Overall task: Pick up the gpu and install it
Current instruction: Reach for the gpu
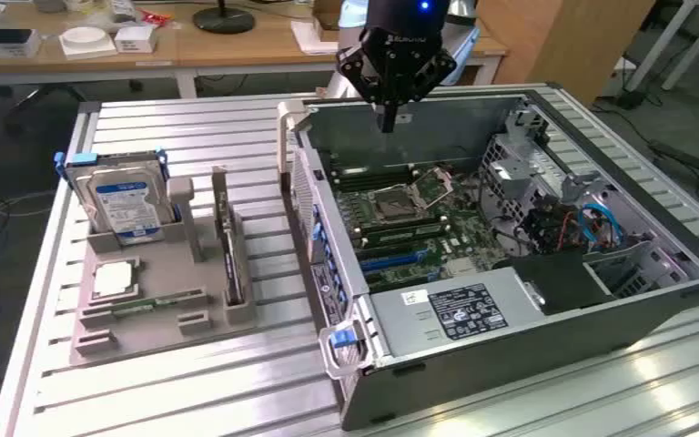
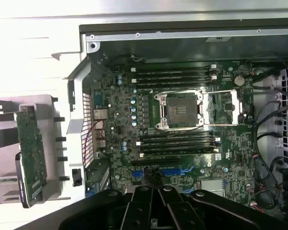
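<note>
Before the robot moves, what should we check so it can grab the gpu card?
1. gpu standing upright in the grey tray: ok.
2. Pincer carrying nothing: ok.
3. Pincer above the gpu: not ok, it hangs over the open case.
4. Pincer open for grabbing: not ok, it is shut.
5. Blue slots on the motherboard free: ok.
</note>
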{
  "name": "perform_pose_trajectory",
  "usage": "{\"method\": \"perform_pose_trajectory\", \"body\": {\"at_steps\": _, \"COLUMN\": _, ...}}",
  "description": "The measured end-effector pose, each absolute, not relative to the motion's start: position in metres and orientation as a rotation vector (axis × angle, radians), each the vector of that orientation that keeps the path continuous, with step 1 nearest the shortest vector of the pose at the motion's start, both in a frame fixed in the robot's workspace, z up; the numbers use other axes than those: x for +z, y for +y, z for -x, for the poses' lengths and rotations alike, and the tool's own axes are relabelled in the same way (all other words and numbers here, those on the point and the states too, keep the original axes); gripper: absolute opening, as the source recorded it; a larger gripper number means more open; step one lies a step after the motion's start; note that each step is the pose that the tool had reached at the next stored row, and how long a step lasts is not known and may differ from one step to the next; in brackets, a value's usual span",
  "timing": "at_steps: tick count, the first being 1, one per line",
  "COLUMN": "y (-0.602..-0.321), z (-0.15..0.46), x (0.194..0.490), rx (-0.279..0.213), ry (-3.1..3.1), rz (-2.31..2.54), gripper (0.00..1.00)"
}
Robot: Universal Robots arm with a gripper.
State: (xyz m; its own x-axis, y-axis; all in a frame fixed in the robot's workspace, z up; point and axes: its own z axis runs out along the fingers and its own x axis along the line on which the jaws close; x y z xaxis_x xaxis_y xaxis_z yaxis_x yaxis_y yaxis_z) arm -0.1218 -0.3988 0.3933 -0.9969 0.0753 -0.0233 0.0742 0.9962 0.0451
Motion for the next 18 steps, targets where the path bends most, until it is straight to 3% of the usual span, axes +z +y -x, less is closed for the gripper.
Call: {"method": "perform_pose_trajectory", "body": {"at_steps": 18, "y": -0.3989, "z": 0.1291, "x": 0.3932, "rx": 0.069, "ry": 3.114, "rz": -0.117, "gripper": 0.10}}
